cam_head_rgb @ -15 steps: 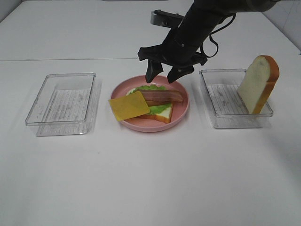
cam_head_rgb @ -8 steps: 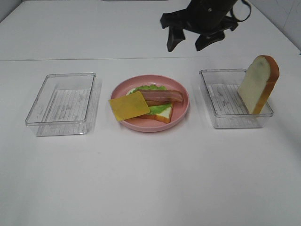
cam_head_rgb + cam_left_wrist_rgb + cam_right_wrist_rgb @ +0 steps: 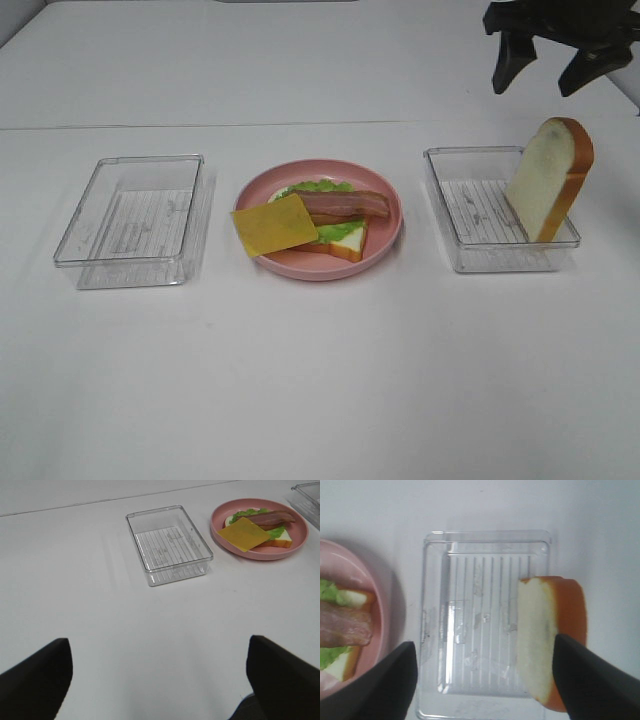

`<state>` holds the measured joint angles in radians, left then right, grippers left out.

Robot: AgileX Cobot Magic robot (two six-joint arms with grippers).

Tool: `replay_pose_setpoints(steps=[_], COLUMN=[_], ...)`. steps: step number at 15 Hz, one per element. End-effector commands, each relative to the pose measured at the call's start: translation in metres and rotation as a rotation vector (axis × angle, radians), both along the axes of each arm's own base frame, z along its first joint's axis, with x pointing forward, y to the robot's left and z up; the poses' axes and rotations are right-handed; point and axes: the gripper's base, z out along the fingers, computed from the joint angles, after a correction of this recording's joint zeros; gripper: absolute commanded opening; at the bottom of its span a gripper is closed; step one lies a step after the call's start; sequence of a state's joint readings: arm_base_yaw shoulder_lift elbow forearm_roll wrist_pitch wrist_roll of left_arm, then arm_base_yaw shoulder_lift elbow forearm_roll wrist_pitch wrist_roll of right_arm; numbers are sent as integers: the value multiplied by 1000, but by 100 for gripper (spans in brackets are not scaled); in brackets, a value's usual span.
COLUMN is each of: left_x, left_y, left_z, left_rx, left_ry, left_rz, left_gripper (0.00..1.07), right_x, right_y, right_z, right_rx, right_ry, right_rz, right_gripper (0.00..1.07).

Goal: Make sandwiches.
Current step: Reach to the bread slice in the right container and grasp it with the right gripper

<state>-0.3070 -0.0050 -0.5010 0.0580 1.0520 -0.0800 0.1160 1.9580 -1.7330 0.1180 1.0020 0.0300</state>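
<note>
Left gripper (image 3: pixel 159 680): jaws wide apart, empty, above bare white table (image 3: pixel 320 380). Left clear plastic tray (image 3: pixel 135 218) sits beside round pink plate (image 3: pixel 385 235). On plate: white bread slice with orange-brown crust (image 3: pixel 345 243), green lettuce (image 3: pixel 322 187), brown bacon strip (image 3: pixel 345 204), yellow cheese square (image 3: pixel 273 224) overhanging the rim. Second bread slice (image 3: pixel 550 178) stands tilted in right clear tray (image 3: pixel 470 215). Right gripper (image 3: pixel 553 70): spread wide, empty, above that tray.

Right gripper (image 3: pixel 548 77) high at rear right, jaws apart and empty; left gripper (image 3: pixel 160 680) likewise wide.
</note>
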Motion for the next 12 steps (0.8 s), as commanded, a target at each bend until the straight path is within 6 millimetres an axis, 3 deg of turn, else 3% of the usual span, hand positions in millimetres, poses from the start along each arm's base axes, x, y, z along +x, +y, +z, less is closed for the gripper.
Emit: replay_pose_setpoints(steps=[1, 6, 12], left_x=[-1, -1, -1], left_y=[0, 0, 0], left_z=[0, 0, 0], left_rx=[-4, -4, -4], left_ry=[-9, -9, -9], left_rz=[4, 4, 4], left_gripper=[89, 89, 89], right_x=[0, 3, 16], right_y=[-19, -29, -36], right_z=[4, -2, -45], right_rx=[-56, -128, -161], right_ry=[2, 10, 107], right_rz=[-58, -68, -66], right_gripper=[72, 72, 72])
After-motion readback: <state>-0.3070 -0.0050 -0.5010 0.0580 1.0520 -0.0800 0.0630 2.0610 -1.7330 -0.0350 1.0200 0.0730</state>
